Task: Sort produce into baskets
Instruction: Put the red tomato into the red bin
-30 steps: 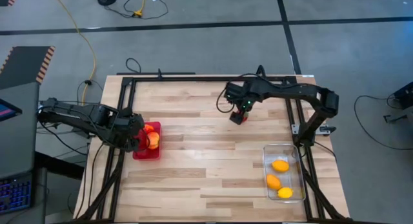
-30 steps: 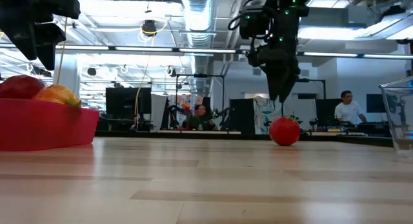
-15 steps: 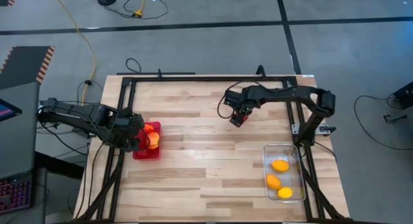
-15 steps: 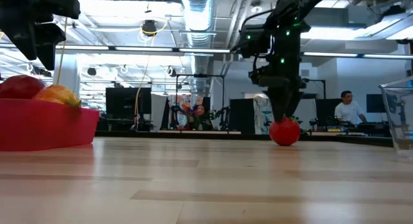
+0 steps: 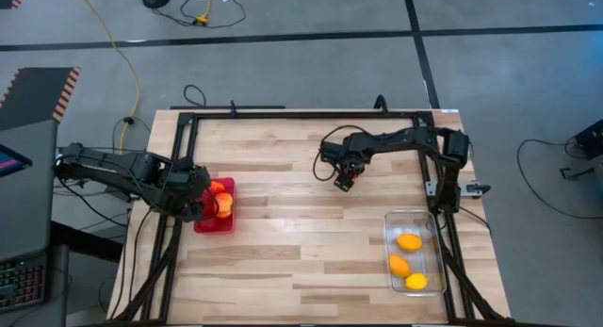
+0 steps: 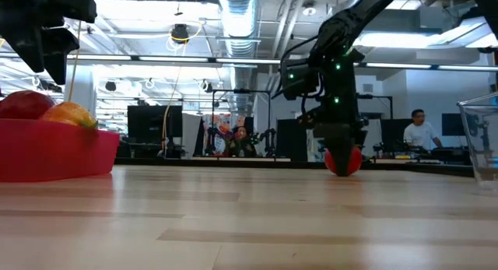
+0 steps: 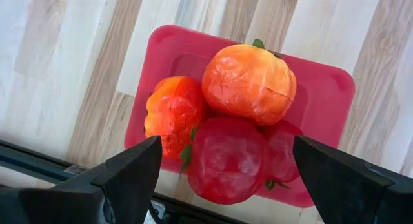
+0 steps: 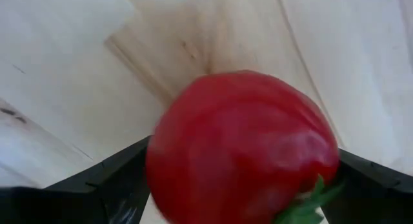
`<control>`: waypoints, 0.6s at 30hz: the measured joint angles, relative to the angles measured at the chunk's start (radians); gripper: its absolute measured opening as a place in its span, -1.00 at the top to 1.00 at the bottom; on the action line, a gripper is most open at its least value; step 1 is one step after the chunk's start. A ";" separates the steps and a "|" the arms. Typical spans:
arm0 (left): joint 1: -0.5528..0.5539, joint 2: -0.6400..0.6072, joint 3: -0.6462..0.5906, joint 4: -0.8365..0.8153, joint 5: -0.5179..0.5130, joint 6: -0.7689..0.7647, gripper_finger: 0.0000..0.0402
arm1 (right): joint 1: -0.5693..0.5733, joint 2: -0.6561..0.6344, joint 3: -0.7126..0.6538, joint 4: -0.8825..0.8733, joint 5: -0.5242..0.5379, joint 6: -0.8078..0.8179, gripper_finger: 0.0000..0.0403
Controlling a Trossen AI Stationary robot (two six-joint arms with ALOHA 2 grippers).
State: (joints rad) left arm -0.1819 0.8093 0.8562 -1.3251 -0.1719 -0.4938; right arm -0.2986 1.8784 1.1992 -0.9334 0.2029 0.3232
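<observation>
The wooden table [image 5: 283, 233] carries a black frame [image 5: 301, 115] round its edges, and both arms reach in over it. The clear bin [image 5: 415, 253] sits near the right front corner with three yellow-orange ovals [image 5: 408, 241] lying in a row inside. The red bin [image 5: 215, 206] stands at the left edge; the left wrist view shows it holding an orange tomato [image 7: 249, 84] with a green top, a red-orange piece [image 7: 173, 113] beside it, and two darker red pieces [image 7: 227, 161] packed against them. The left gripper [image 5: 200, 203] hangs over that bin, its fingers [image 7: 126, 179] spread wide apart with nothing between them. The right gripper [image 5: 344, 175] is down at the table's middle rear, well apart from both bins, lowered onto a red tomato [image 8: 240, 148]. In the low view the tomato [image 6: 343, 161] rests on the wood, its upper part covered by the gripper. The right wrist view shows a finger [image 8: 106, 188] on each side of it, close beside it; whether they are pressing on it I cannot tell.
</observation>
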 joint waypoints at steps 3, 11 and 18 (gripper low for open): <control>0.000 0.000 0.000 0.000 0.000 0.000 -0.67 | 0.000 0.018 0.001 -0.001 -0.001 0.002 -0.95; 0.000 0.000 0.000 0.000 0.000 0.000 -0.67 | 0.007 0.006 0.001 0.010 0.001 0.001 -0.82; 0.000 0.000 0.000 0.000 0.000 0.000 -0.67 | 0.026 -0.005 0.053 0.017 -0.030 -0.001 -0.65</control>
State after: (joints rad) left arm -0.1821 0.8097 0.8558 -1.3251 -0.1715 -0.4938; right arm -0.2723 1.8736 1.2521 -0.9168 0.1732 0.3217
